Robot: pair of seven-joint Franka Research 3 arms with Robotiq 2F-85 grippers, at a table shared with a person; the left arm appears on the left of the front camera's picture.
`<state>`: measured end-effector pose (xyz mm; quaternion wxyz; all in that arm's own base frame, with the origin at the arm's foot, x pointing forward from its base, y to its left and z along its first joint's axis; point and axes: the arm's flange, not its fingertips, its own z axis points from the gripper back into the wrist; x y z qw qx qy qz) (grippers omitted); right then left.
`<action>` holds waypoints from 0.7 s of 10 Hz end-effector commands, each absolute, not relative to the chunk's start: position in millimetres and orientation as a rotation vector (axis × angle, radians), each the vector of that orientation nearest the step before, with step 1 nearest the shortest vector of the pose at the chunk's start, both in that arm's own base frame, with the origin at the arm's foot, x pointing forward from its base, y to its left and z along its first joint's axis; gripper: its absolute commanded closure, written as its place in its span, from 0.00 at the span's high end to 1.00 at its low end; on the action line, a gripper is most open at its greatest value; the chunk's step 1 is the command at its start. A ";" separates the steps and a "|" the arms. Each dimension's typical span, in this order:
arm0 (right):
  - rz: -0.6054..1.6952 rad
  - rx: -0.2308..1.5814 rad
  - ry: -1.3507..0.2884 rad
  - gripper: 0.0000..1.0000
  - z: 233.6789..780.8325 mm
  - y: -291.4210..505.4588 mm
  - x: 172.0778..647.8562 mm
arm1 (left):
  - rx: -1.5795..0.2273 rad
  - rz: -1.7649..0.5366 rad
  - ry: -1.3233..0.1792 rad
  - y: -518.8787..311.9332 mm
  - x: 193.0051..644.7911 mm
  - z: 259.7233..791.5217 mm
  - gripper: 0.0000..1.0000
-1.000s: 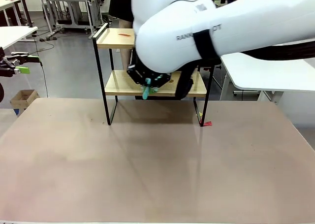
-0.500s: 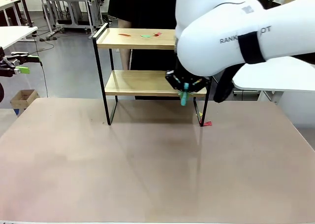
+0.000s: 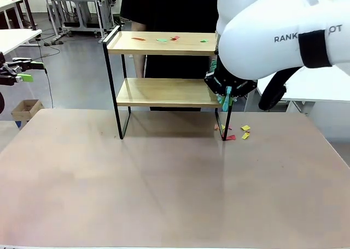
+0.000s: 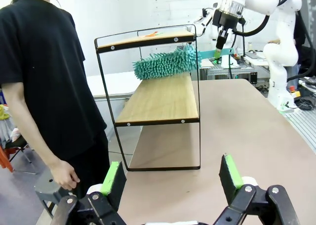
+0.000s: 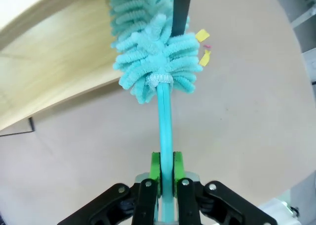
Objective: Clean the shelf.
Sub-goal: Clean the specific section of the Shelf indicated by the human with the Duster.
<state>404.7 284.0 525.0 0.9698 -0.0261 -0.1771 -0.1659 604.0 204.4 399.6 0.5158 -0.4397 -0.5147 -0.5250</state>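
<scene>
1. Grip comes first. Our right claw (image 5: 166,171) is pinched narrow on the thin handle of a teal duster (image 5: 153,57). It holds low on the stick, so the fluffy head reaches well ahead of the fingers. We judge that this lets the bulky wrist stay outside the shelf's frame.
2. The shelf (image 3: 164,91) stands on the counter (image 3: 164,189), with a person (image 4: 44,76) just behind it. The right claw hangs at the shelf's right end, level with the gap between the two boards. That is the height at which the duster head can lie along the lower board.
3. In the right wrist view the duster head rests against the shelf's black corner post, at the very edge of the lower board.
4. Yellow and red scraps (image 3: 244,129) lie on the counter just beside the shelf's right front leg. We judge that this is where sweepings pushed off that end would land. The lower board looks bare.
5. Red and green bits (image 3: 164,39) lie scattered on the shelf's upper board. By our reckoning that tier is yet to be cleaned and the task is about half done.
6. Our left claw (image 4: 172,176) stands wide and holds nothing, well off to the shelf's left end. We take it to be parked there to keep clear of the sweep.
7. Next, we judge, the duster must clear the post and rise above the upper board's black rail without snagging.
</scene>
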 end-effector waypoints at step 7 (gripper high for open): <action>-0.140 0.085 -0.362 0.13 528.5 258.1 398.2 | -1.052 -1.274 -1.248 203.5 602.8 401.7 1.00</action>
